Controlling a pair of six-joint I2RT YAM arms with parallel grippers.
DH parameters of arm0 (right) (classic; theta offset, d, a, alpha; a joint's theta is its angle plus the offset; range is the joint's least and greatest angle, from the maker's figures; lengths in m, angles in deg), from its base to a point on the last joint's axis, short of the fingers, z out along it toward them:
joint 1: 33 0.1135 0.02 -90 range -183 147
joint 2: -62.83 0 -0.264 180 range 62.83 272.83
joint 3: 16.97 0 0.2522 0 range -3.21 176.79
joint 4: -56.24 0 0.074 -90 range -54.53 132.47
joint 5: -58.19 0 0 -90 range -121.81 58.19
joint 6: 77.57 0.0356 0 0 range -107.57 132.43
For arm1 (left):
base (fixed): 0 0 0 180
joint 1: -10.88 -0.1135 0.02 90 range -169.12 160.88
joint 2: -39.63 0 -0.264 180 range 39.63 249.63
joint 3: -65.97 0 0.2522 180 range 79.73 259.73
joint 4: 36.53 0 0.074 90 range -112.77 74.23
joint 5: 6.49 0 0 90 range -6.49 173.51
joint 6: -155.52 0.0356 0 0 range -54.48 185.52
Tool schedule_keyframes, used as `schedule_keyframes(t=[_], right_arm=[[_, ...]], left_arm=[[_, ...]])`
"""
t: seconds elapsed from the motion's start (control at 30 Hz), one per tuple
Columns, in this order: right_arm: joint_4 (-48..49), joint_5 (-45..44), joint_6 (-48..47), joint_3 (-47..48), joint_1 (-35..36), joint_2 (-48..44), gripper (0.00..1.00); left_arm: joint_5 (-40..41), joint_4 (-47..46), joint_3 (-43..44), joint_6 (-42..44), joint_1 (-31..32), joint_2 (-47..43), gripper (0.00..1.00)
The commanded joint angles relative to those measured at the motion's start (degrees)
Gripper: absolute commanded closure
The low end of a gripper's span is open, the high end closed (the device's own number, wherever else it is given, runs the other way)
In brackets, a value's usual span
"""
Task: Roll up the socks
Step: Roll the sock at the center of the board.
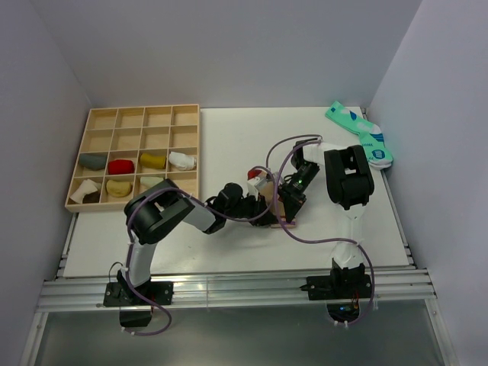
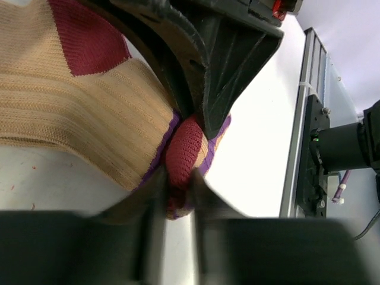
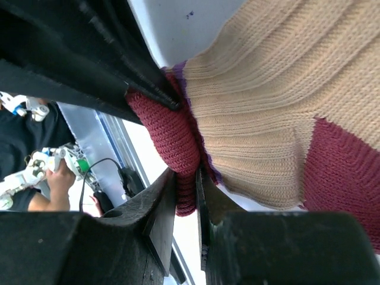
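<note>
The tan sock (image 2: 89, 113) with maroon patches lies on the white table (image 1: 229, 137) at the middle, mostly hidden under the arms in the top view (image 1: 284, 222). Both grippers meet at its maroon end. My left gripper (image 2: 178, 181) is shut on that maroon tip, and shows in the top view (image 1: 258, 204). My right gripper (image 3: 185, 178) is shut on the same maroon end (image 3: 172, 136) from the opposite side, and shows in the top view (image 1: 284, 198). The two grippers' fingers almost touch. The pale olive-green sock is not in view near the grippers.
A wooden compartment tray (image 1: 141, 107) at the left holds several rolled socks. A teal and white pair of socks (image 1: 362, 133) lies at the back right corner. The tan sock's other end sits just behind the grippers. Walls enclose the table.
</note>
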Motion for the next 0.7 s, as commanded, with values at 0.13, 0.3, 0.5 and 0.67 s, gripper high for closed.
schedule_keyframes(t=[0.13, 0.3, 0.5, 0.67], right_arm=[[11.4, -3.5, 7.0, -5.3, -0.6, -8.6, 0.68], [26.4, -8.0, 13.2, -14.2, -0.7, -20.0, 0.56], [33.5, -8.4, 14.4, -19.5, -2.1, -30.4, 0.53], [37.8, -8.2, 12.0, -24.9, -3.2, -37.0, 0.52]], left_arm=[[6.3, 2.3, 1.0, -7.0, 1.6, 1.6, 1.00], [8.9, 8.3, 1.3, -12.9, 2.9, 1.1, 1.00], [8.1, 19.5, 6.3, -16.5, 2.7, 1.3, 1.00], [4.0, 23.0, 8.4, -21.4, 1.6, 1.5, 1.00]])
